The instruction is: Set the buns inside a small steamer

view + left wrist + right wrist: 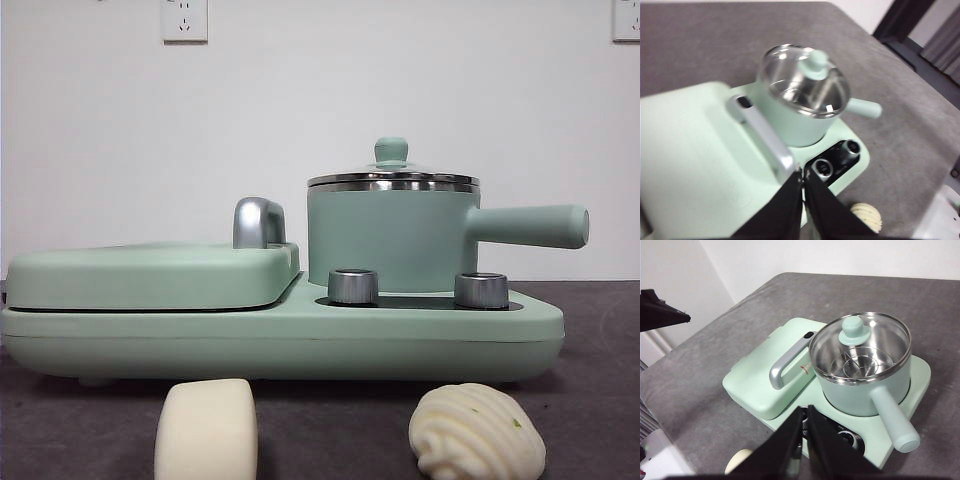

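The small steamer (392,235) is a mint-green pot with a steel rim, a long side handle and a green-knobbed glass lid resting on it; it shows too in the left wrist view (802,107) and the right wrist view (862,367). Two cream buns lie on the table in front of the base: a smooth bun (206,430) and a ridged bun (476,434) with green specks. An edge of the ridged bun (867,216) and of the smooth bun (737,460) shows beside the jaws. Left gripper (803,176) and right gripper (805,412) hover above the appliance, both shut and holding nothing.
The steamer stands on a mint-green cooker base (280,335) with two steel knobs (353,286). Beside it lies a flat hinged griddle cover (150,272) with a chrome handle (257,222). The table is dark grey, with a white wall behind.
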### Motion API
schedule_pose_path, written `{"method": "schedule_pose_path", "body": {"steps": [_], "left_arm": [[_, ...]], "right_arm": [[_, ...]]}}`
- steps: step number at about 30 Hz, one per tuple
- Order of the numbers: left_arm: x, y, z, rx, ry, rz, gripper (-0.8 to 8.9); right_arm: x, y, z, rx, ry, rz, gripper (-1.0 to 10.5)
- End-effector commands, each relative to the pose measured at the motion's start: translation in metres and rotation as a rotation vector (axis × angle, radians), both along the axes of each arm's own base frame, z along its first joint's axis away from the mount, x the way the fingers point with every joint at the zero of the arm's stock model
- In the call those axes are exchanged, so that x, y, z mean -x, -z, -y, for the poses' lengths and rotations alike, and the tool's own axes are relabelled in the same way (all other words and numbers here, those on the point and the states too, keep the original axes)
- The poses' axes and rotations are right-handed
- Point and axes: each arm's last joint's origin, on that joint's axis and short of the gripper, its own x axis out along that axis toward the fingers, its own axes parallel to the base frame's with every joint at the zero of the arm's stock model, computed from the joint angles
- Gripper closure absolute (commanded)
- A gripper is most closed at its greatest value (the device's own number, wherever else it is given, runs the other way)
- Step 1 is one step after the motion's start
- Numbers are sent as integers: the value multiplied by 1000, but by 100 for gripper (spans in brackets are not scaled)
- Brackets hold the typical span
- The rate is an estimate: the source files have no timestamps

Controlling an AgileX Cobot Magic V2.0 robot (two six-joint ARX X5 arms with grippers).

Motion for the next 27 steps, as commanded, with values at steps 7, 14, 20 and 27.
{"method": "schedule_pose_path", "body": {"steps": [7, 14, 20, 27], "left_arm": [[-1, -5, 1, -11, 22, 34, 580], [-1, -5, 1, 5, 11, 14, 344], [-2, -5, 2, 47, -16, -43, 345], [-26, -21, 9, 25, -19, -129, 348]], "right_arm": [[0, -5, 1, 27, 43, 32, 625], [0, -5, 1, 29, 61, 28, 432], [0, -5, 1, 26, 62, 25, 432], [-1, -5, 1, -4, 71, -6, 432]]}}
